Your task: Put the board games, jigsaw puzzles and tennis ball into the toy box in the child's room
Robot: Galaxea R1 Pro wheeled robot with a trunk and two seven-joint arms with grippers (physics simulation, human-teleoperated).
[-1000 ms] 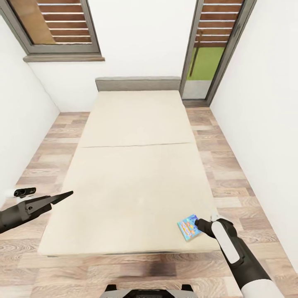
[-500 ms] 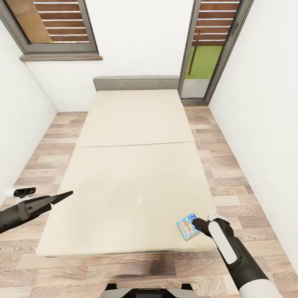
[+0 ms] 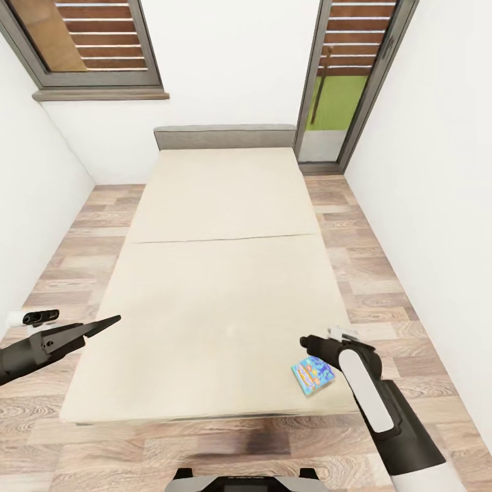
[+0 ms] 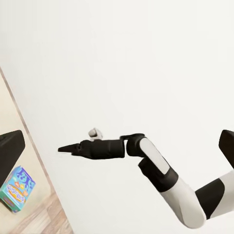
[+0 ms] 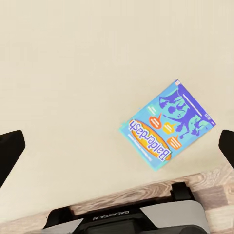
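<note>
Blue Balderdash board game [image 3: 312, 375] lies flat near the bed's [image 3: 219, 205] right corner; stiff, light, I'd pinch an edge. Right gripper [image 3: 309, 342] jaws wide; left gripper [image 3: 109, 320] wide too.

White walls [image 3: 225, 75], wood plank floor [image 3: 383, 287], grey-framed slatted window [image 3: 89, 41], glazed door [image 3: 348, 82].

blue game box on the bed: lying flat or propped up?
Flat. The game box lies cover-up on the mattress near its foot edge, apart from the right gripper.
</note>
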